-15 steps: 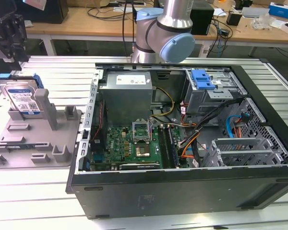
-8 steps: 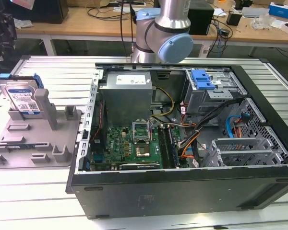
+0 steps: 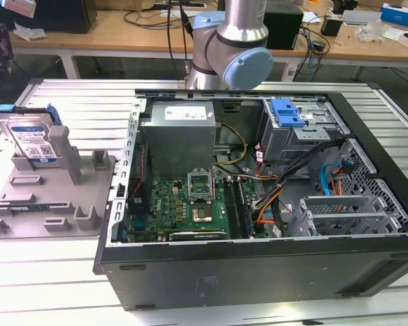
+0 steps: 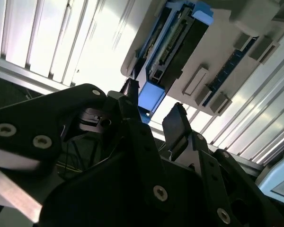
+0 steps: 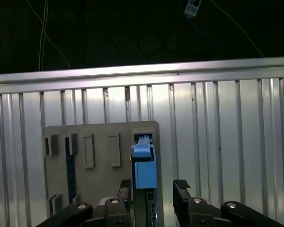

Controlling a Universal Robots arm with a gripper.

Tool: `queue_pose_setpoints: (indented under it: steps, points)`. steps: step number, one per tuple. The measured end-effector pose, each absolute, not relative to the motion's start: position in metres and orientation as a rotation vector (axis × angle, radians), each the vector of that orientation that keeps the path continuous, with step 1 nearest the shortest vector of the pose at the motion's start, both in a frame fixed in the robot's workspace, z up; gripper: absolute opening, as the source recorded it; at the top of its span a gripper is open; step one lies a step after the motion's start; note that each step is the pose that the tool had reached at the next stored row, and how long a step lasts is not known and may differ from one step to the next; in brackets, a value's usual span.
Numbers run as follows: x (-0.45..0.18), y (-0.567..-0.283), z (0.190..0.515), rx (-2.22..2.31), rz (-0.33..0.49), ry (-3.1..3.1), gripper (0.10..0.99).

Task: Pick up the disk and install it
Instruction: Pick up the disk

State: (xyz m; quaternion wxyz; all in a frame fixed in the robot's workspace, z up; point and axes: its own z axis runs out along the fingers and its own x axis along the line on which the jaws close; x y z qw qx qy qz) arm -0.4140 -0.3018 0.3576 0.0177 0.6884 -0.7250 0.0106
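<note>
While the disk (image 3: 34, 139) stands on edge in a grey holder (image 3: 54, 204) on the bench (image 3: 47, 272), beside the open computer case (image 3: 258, 272), the hand (image 5: 153, 184) hangs above it, spread wide and empty. The disk's thin, blue-framed edge faces up toward the gap, nearer one finger (image 5: 125, 189), not touching.

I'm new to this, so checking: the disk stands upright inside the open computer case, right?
No. The exterior view shows the disk standing upright in the grey holder beside the computer case, on that view's left, not inside it.
</note>
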Motion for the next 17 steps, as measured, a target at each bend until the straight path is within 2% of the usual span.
queue_pose_setpoints:
  steps: [6,17]
  points:
    - [-0.414,-0.31,0.352,2.142,0.031,-2.247,0.482]
    - [-0.414,-0.307,0.346,2.138,0.019,-2.241,0.482]
